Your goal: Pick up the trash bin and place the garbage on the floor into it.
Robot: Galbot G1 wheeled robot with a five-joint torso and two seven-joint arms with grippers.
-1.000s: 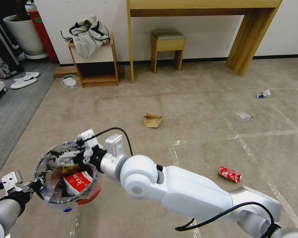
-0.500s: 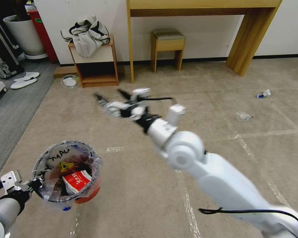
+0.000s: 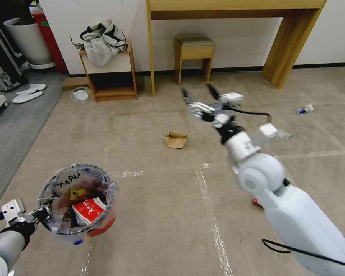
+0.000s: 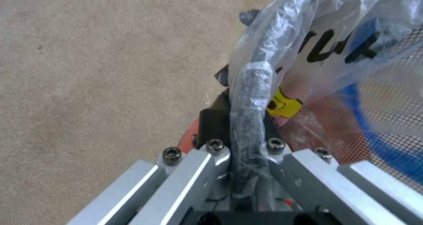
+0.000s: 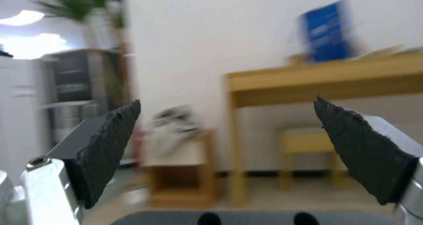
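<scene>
Left hand [image 3: 40, 215] is clamping the bagged rim of the trash bin [image 3: 78, 203], holding it upright above the floor [image 3: 161, 214] at the robot's left, presumably so litter can be dropped in; wrappers are lying inside. Right hand [image 3: 198, 96], spread wide and carrying nothing, is reaching forward at mid-height over the carpet, beyond the brown paper bag [image 3: 176, 139]. A crushed red can [image 3: 256, 201] is peeking out beside the right arm; clear plastic [image 3: 283, 134] and a white-and-blue scrap [image 3: 305, 109] are lying farther right
</scene>
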